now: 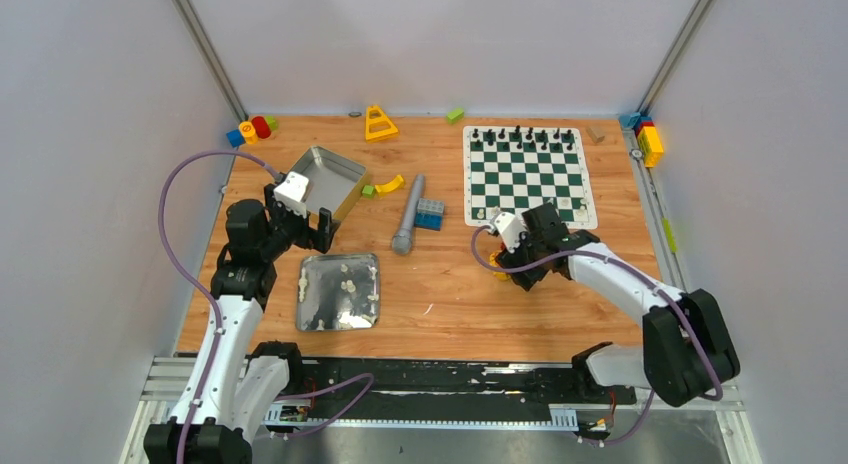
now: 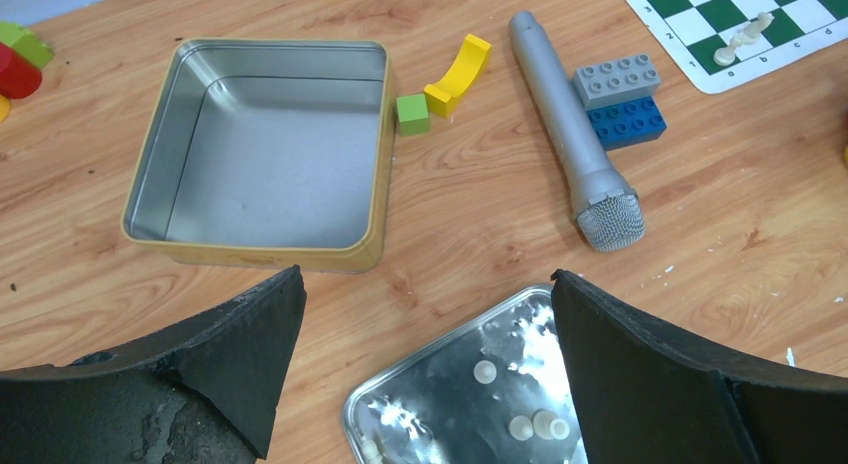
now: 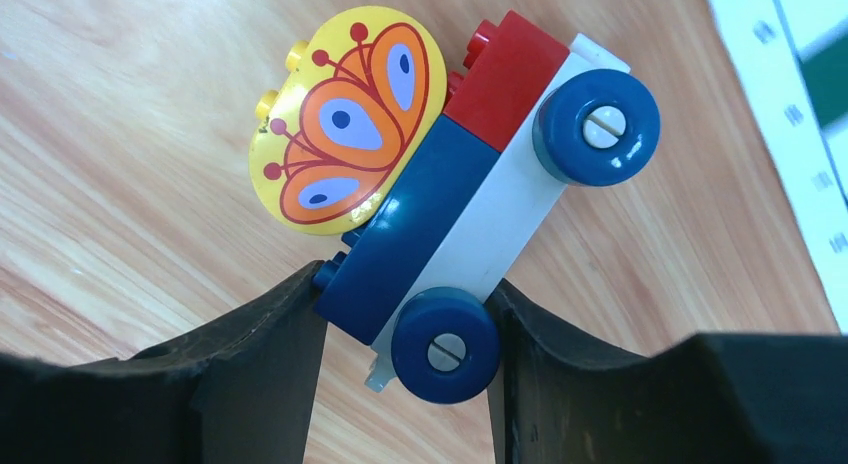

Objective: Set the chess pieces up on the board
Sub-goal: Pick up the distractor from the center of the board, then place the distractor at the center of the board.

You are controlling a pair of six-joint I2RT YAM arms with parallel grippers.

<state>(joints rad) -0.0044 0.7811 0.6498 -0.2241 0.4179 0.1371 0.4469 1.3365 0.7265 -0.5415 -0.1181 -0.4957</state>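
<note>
Presently pinching car [image 3: 450, 214] between right fingers [image 3: 270, 364], just near of board [image 1: 525, 179]; holding left fingers [image 2: 240, 334] spread by tray [image 1: 330, 309]. Judging cream pieces [image 1: 347, 284] lying there light, stiff, slippery; advising mid-stem grip.

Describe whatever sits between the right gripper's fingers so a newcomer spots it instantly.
Start at the green-and-white board; just off its near-left corner, on the wood, the right gripper straddles one end of a toy car. It alone has dark-blue wheels, a white base, blue and red bricks, and a yellow butterfly-wing piece.
</note>
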